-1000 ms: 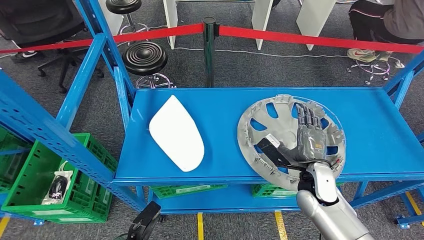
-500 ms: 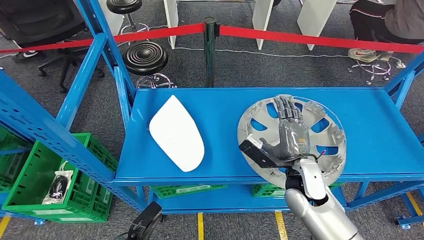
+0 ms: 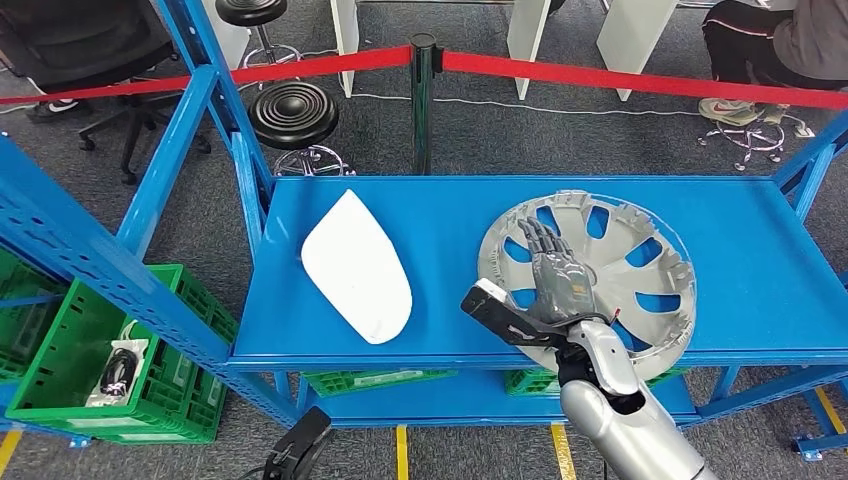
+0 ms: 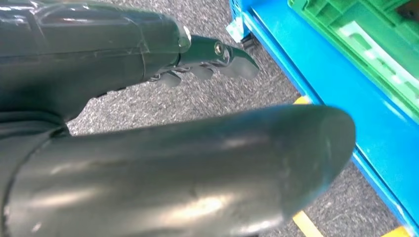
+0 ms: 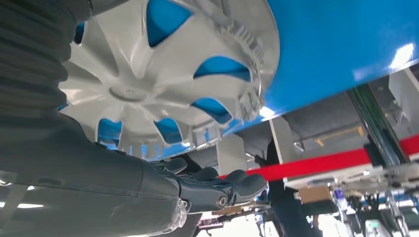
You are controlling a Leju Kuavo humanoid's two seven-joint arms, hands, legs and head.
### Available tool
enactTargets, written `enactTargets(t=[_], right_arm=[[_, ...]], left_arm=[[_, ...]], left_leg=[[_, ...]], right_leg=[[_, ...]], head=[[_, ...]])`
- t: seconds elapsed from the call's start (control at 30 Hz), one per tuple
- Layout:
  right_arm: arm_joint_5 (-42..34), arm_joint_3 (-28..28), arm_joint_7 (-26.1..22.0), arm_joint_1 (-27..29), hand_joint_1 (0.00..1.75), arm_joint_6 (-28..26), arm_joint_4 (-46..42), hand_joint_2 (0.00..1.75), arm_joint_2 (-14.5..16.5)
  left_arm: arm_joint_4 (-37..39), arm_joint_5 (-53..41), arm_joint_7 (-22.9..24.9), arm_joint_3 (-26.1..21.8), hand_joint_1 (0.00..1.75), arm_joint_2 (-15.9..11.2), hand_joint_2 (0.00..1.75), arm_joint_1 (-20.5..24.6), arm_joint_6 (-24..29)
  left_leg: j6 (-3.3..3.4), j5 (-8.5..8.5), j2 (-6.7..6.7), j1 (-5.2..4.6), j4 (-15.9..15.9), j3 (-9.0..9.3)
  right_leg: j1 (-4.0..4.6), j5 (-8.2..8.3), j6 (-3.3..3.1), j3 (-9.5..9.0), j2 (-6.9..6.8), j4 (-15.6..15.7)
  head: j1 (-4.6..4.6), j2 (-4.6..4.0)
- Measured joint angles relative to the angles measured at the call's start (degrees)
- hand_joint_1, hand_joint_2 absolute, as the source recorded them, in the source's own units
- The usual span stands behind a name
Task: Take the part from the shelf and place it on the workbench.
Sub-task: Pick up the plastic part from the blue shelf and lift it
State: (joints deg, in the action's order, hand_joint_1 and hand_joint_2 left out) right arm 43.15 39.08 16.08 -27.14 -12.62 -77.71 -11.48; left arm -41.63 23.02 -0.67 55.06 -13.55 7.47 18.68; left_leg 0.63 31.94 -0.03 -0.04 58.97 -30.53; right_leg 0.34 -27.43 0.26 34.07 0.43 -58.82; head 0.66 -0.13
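Observation:
A grey hubcap lies flat on the right half of the blue shelf. A white curved panel lies on the shelf's left half. My right hand is over the hubcap's left side, fingers stretched out and apart, thumb pointing out to the left, holding nothing. In the right wrist view the hubcap shows close beyond my fingers; whether they touch it I cannot tell. My left hand hangs low beside the shelf over grey carpet, fingers apart from the thumb and empty.
Green crates sit on the lower level at left, more under the shelf. Blue uprights frame the left side. A red barrier tape on a black post, stools and a seated person are behind the shelf.
My right hand has slid leftward across the hubcap, from its centre-right to its left side. The hubcap and white panel have not moved.

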Motion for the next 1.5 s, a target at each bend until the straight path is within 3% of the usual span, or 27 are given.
enactTargets(t=[0.23,1.5], right_arm=[[-1.14,1.1,1.21,-0.57,0.0,2.1,2.62,1.75,0.01],[-1.14,2.6,1.23,-1.08,0.0,2.2,6.48,1.75,0.01]], left_arm=[[1.12,-0.31,0.01,0.0,0.0,0.93,0.0,0.11,-0.1],[3.52,-0.37,0.01,0.0,0.0,1.81,0.0,0.18,-0.06]], left_leg=[[0.0,0.0,-0.03,0.0,0.0,-0.02],[0.0,0.0,-0.11,0.01,0.0,-0.01]], right_leg=[[0.0,-0.01,0.01,0.0,-0.01,0.03],[0.01,-0.01,0.01,0.0,-0.01,0.03]], head=[[0.0,0.0],[0.0,0.0]])
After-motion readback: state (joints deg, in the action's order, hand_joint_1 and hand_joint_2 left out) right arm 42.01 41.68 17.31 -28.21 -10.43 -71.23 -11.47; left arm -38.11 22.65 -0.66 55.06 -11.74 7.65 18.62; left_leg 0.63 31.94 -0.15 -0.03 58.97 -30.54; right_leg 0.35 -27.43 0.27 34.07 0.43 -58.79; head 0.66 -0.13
